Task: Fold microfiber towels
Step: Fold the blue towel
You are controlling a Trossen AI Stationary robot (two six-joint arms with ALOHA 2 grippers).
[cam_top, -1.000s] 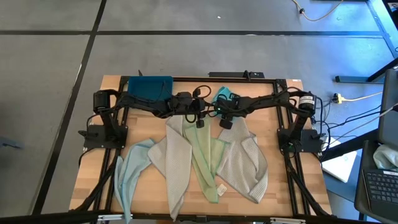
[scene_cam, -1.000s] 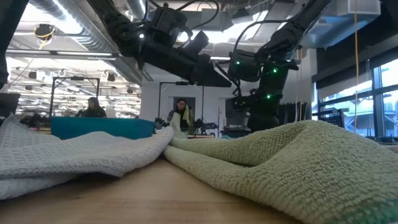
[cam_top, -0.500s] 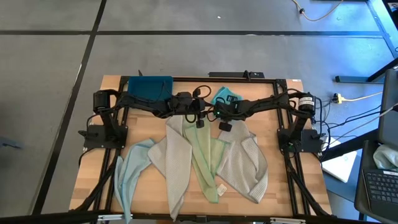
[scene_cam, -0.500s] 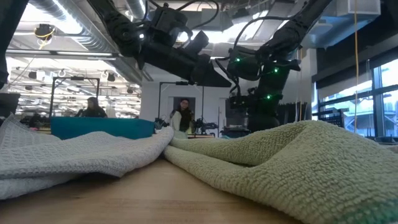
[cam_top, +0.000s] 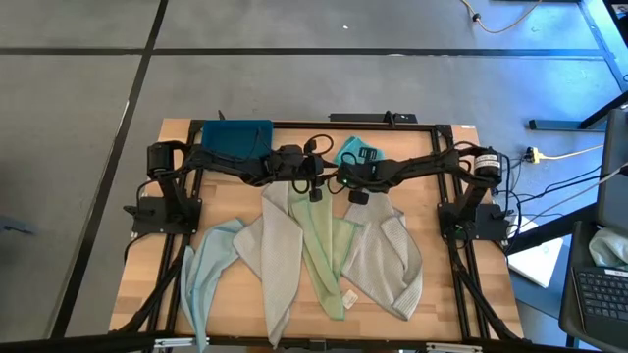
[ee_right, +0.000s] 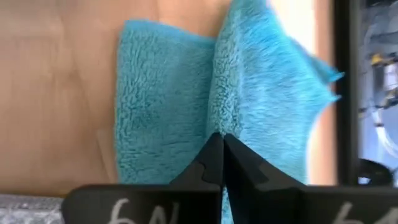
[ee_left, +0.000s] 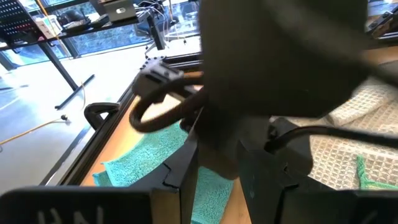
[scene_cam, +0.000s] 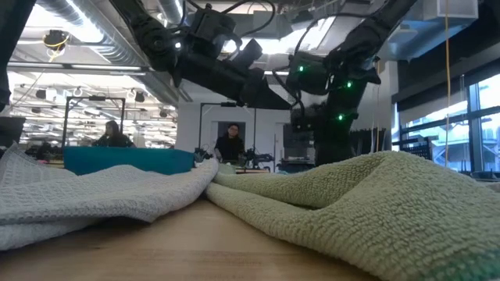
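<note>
The teal towel [cam_top: 355, 152] lies near the table's far edge, at the middle. My right gripper [ee_right: 222, 149] is over it, shut on a raised ridge of it. My left gripper [cam_top: 316, 193] hangs open beside it, above the far ends of the spread towels, and holds nothing. Across the table's middle lie a pale blue towel [cam_top: 201, 275], a light grey towel [cam_top: 275, 255], a pale green towel [cam_top: 329, 260] and a second light grey towel [cam_top: 388, 255], overlapping one another. In the left wrist view the right arm [ee_left: 280, 68] blocks most of the scene. My right gripper pinches a raised fold [ee_right: 219, 121] of the teal towel between its two shut fingertips, coming from above and pointing down. The fold runs away from the fingertips as a ridge. On both sides of the ridge the towel lies on the table.
A dark blue tray [cam_top: 235, 137] stands at the far left of the table. The black frame rail [cam_top: 324, 124] runs along the far edge, close behind the teal towel. People [scene_cam: 228, 144] show in the room beyond the table.
My right gripper has shifted a little over the teal towel and, in the low view, has risen slightly. The spread towels lie as before.
</note>
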